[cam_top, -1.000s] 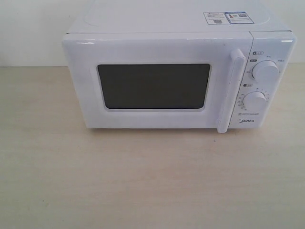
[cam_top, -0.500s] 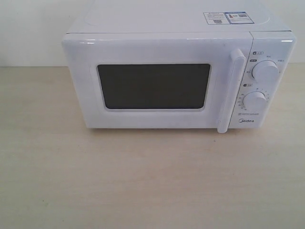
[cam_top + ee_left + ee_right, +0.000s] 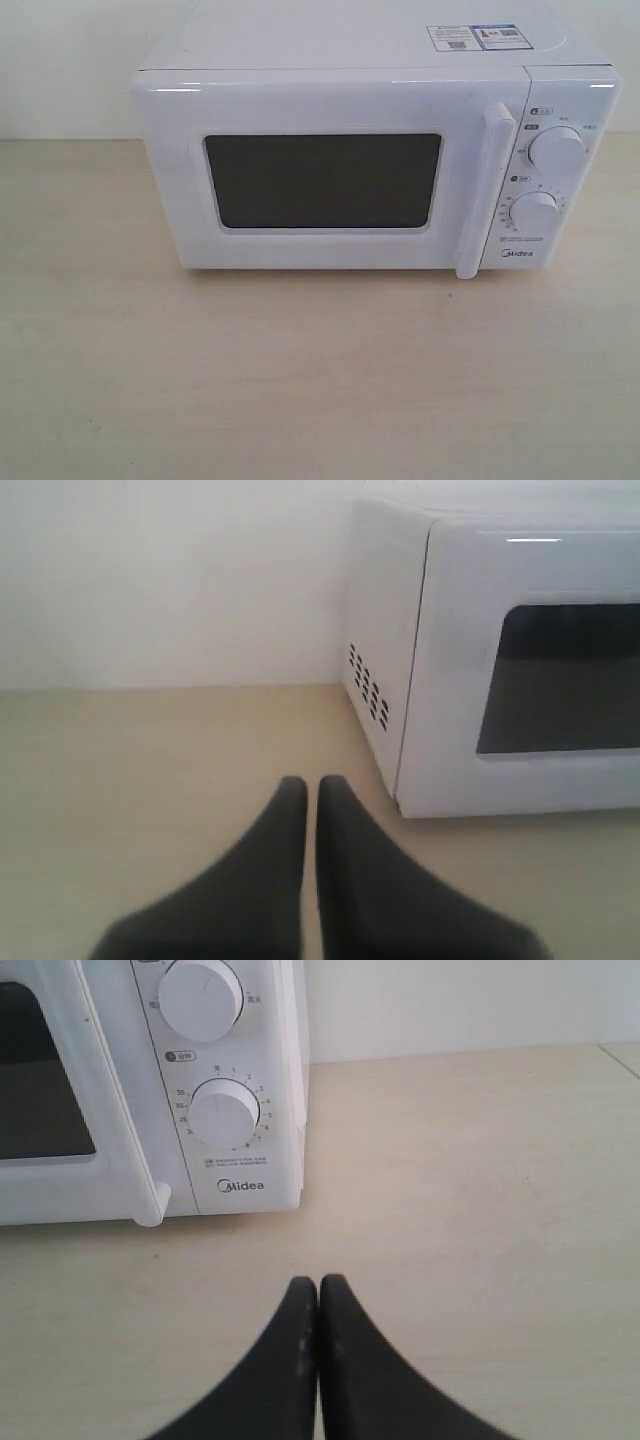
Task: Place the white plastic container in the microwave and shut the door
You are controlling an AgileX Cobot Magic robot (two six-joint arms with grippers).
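Microwave point(image 3: 330, 50) stands toward the back of your pale wood-grain surface point(image 3: 300, 380), close to a white wall: a white, boxy unit with two stickers point(image 3: 478, 37) on its top near the right front corner. Its door point(image 3: 330, 105) is shut flush with the front, white around a dark rectangular window point(image 3: 322, 181) too dark for you to see what lies inside. A tall white handle point(image 3: 484, 190) runs upright along the door's right edge, and just beside it the control panel carries two round white dials, upper point(image 3: 557, 150) and lower point(image 3: 534, 213), with the Midea name point(image 3: 241, 1186) below them. Your left wrist view shows a patch of vent slots point(image 3: 369, 685) on the unit's left side wall. Your left end effector point(image 3: 311, 785) hovers over bare surface off that left front corner, its dark fingers drawn together but for a thin slit, holding nothing. Your right end effector point(image 3: 318, 1282) hangs in front of the dial side, fingers pressed tip to tip and empty.
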